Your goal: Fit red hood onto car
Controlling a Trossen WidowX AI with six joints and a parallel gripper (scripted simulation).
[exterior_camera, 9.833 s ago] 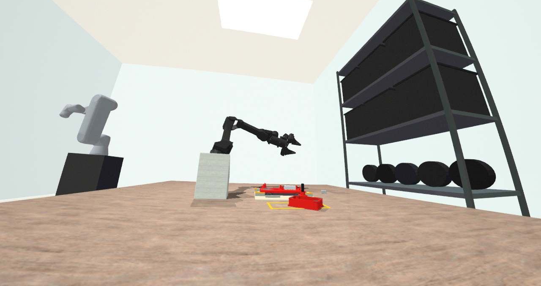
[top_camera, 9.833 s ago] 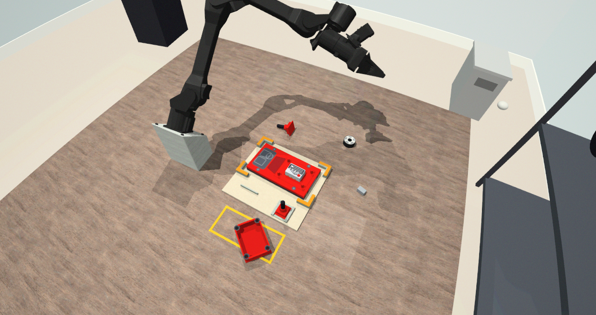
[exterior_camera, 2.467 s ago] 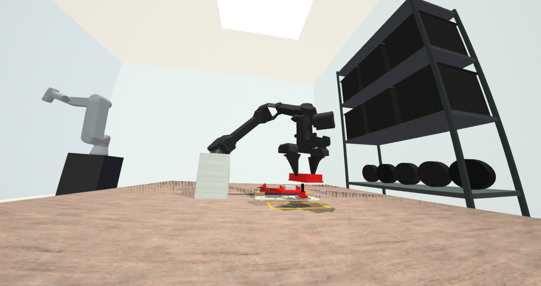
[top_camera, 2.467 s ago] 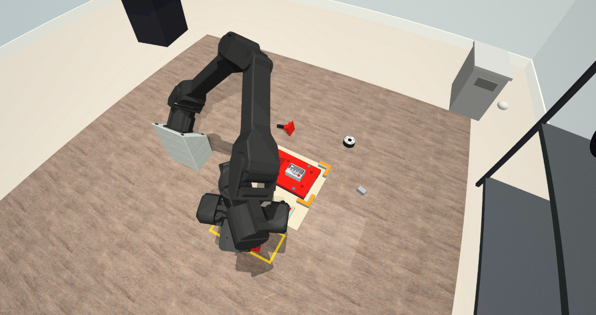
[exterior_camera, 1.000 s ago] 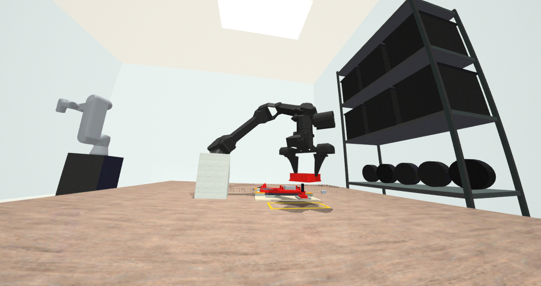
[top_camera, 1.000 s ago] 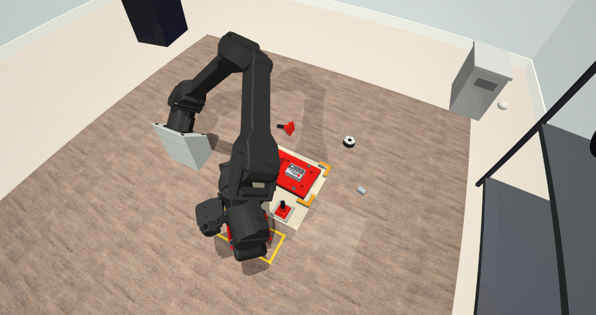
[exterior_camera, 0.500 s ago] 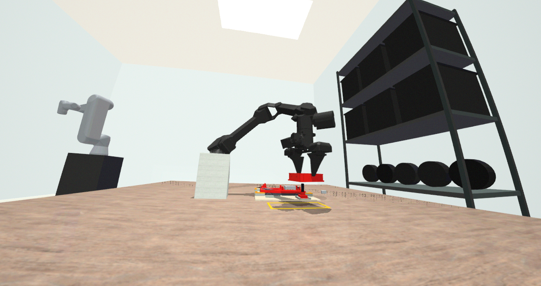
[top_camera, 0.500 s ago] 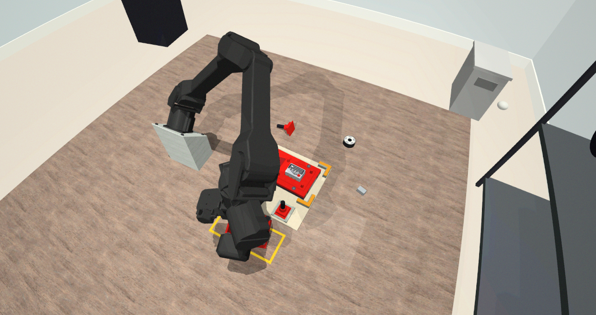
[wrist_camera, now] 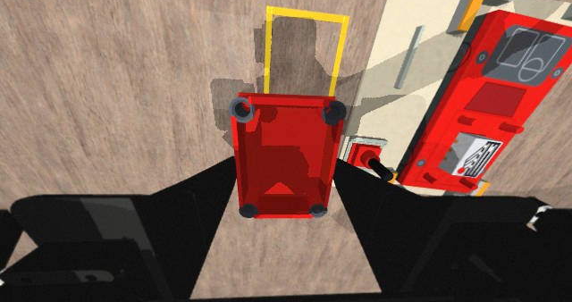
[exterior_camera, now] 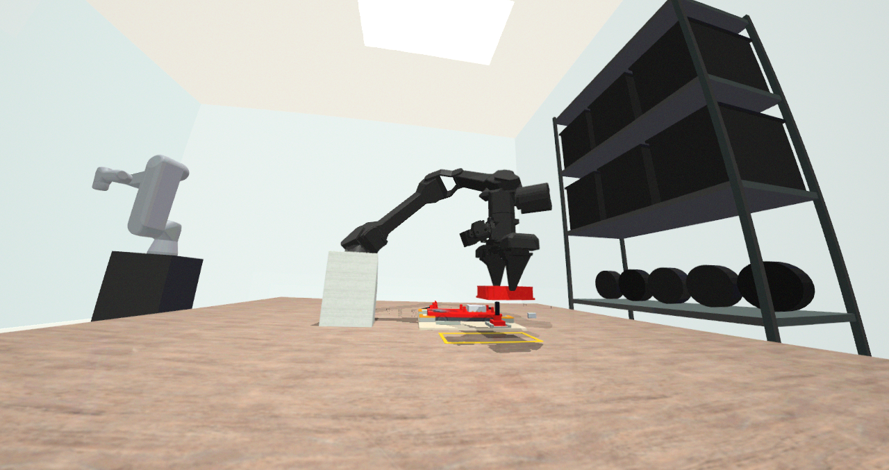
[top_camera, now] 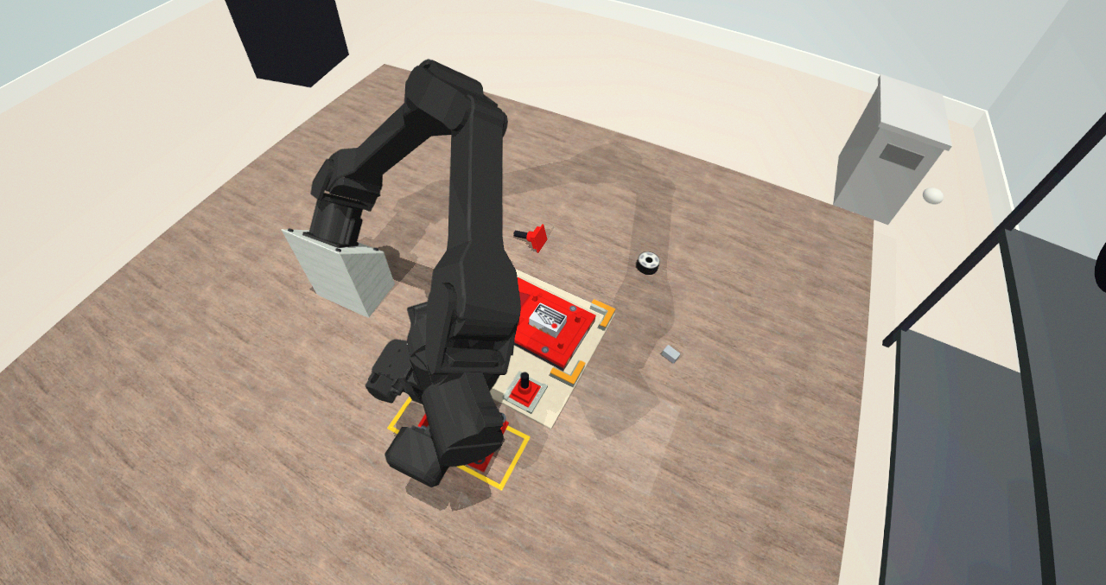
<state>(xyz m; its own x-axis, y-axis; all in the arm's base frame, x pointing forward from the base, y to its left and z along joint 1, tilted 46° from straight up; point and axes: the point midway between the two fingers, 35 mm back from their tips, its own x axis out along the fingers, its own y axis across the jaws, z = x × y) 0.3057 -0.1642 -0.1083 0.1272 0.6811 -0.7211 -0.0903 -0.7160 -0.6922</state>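
Observation:
The red hood (exterior_camera: 504,292) (wrist_camera: 286,159) hangs level in the air, above and partly past the yellow outline. My gripper (exterior_camera: 504,286) (wrist_camera: 285,162) is shut on its two long sides. The wrist view shows its hollow underside and round dark corner bosses. The red chassis (top_camera: 570,349) (exterior_camera: 450,314) (wrist_camera: 496,98) lies in the jig (top_camera: 550,413) (wrist_camera: 402,7), to the right in the wrist view and slanted relative to the hood. The engine block (top_camera: 548,318) (wrist_camera: 480,156) sits on its deck among four red pegs. In the top view the arm hides most of the hood.
A red knob with a black stem (top_camera: 524,391) (wrist_camera: 366,156) stands upright on the jig beside the chassis. A similar red piece (top_camera: 537,237) lies behind the jig. A wheel (top_camera: 648,263) and a small grey block (top_camera: 670,353) (exterior_camera: 531,314) lie farther right. The yellow outline (top_camera: 515,463) (wrist_camera: 308,14) is beside the jig.

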